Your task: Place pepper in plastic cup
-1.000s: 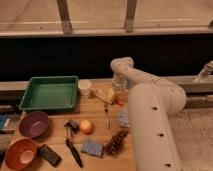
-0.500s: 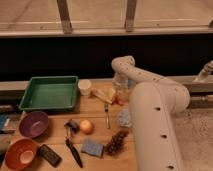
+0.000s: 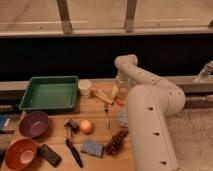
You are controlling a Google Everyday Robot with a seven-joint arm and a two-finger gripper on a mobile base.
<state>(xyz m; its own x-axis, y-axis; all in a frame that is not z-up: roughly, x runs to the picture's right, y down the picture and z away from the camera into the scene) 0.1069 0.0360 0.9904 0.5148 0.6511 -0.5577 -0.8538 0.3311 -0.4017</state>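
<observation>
My white arm [image 3: 150, 105] rises from the lower right and bends at the back of the wooden table [image 3: 100, 132]. The gripper [image 3: 119, 93] hangs at the table's back right, over a small orange-red piece that looks like the pepper [image 3: 119, 102]. A clear plastic cup [image 3: 122, 80] seems to stand just behind the gripper, partly hidden by the arm. A white cup [image 3: 85, 87] stands to the left, by the green tray.
A green tray [image 3: 50, 93] stands at the back left, with a purple bowl [image 3: 33, 123] and an orange bowl [image 3: 20, 152] in front of it. An orange fruit [image 3: 87, 126], fork [image 3: 106, 115], blue sponge [image 3: 92, 148], grapes [image 3: 116, 142], brush [image 3: 72, 142] and dark remote [image 3: 49, 154] are scattered nearby.
The arm's upper bend has shifted slightly. The gripper stays at the table's back right and the objects have not moved.
</observation>
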